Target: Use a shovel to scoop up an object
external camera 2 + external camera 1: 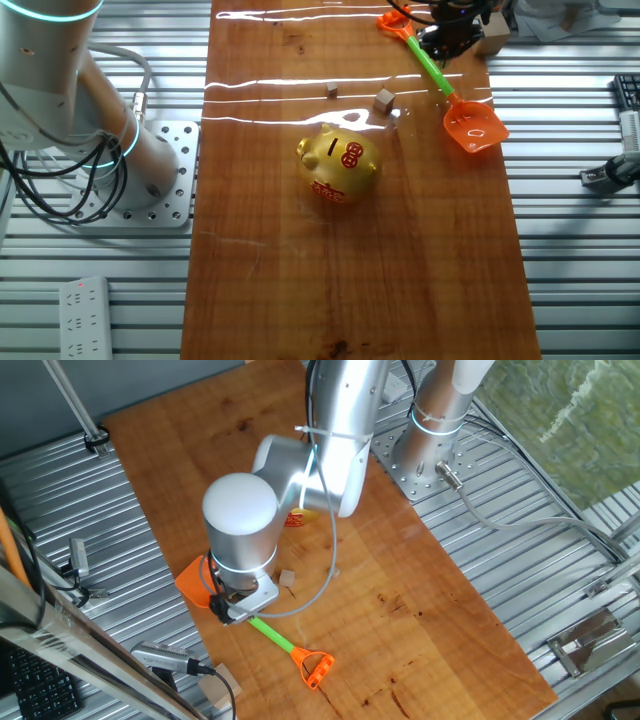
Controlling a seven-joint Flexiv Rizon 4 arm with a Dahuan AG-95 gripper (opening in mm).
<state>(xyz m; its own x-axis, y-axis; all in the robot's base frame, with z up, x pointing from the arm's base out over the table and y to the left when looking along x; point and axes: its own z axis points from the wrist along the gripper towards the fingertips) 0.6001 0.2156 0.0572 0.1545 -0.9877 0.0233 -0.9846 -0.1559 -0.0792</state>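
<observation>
Pincer (pixel 447 38) above shovel (pixel 452 88) shaft; cube (pixel 384 99) beside blade

In one fixed view, the arm's bulk hides part of the shovel's (pixel 262 628) orange blade and the gripper (pixel 232 608), so we cannot read its jaws. In the other fixed view, the gripper (pixel 447 38) is cut off by the top edge (only dark shapes show).

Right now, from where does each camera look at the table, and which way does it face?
One fixed view: high, opposite the base, looking down; arm fills the middle, gripper above the shovel.
The other fixed view: high, at one end of the table, base at left; only the base and, at the top edge, the gripper show.
Shared: shovel, cube, wooden table.
</observation>
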